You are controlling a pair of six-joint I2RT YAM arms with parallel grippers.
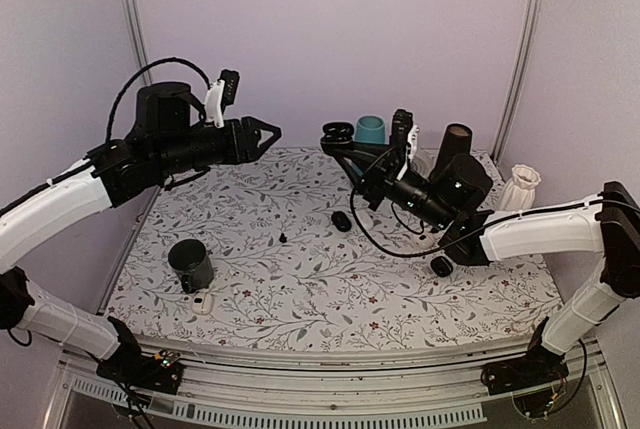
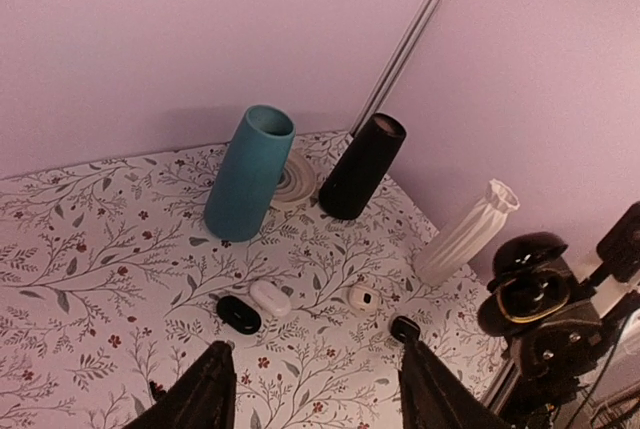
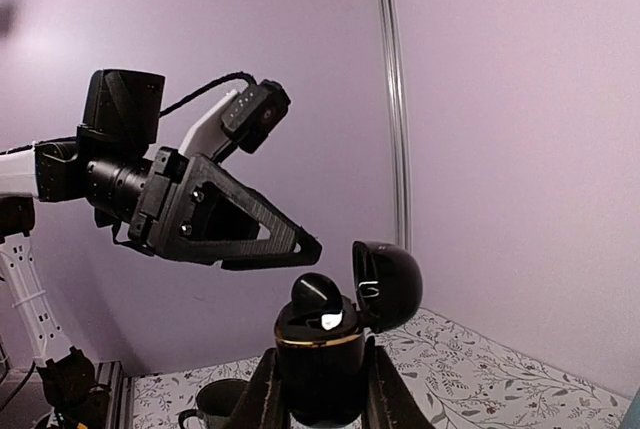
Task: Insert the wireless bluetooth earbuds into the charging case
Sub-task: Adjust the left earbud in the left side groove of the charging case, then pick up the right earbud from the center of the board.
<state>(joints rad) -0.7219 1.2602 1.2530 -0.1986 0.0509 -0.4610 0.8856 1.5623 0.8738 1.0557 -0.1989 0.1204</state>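
**A:** What is on the left?

**B:** The left hand (image 1: 272,135) hangs above the floral counter (image 1: 300,289). Its two fingers are spread well apart with nothing between them, and the tips point right. Below it, a dark mug (image 1: 189,264) stands on the counter.

**A:** And in the middle?

**B:** A loose earbud (image 1: 284,238), tiny and black, lies alone on the counter. It is between the mug and a black oval pod (image 1: 341,221).

**A:** Where is the charging case?

**B:** It is right of centre, raised off the counter. The right hand (image 1: 343,141) has its fingers closed tight on the sides of the charging case (image 3: 320,359). The case's long axis runs across those fingers. Its mouth points up. The lid (image 3: 388,284) is swung back open. A second earbud (image 3: 316,294), rounded and black, sits in the mouth and pokes past the gold rim.

**A:** And farther right?

**B:** A white ribbed vase (image 1: 519,187) stands at the counter's far right edge.
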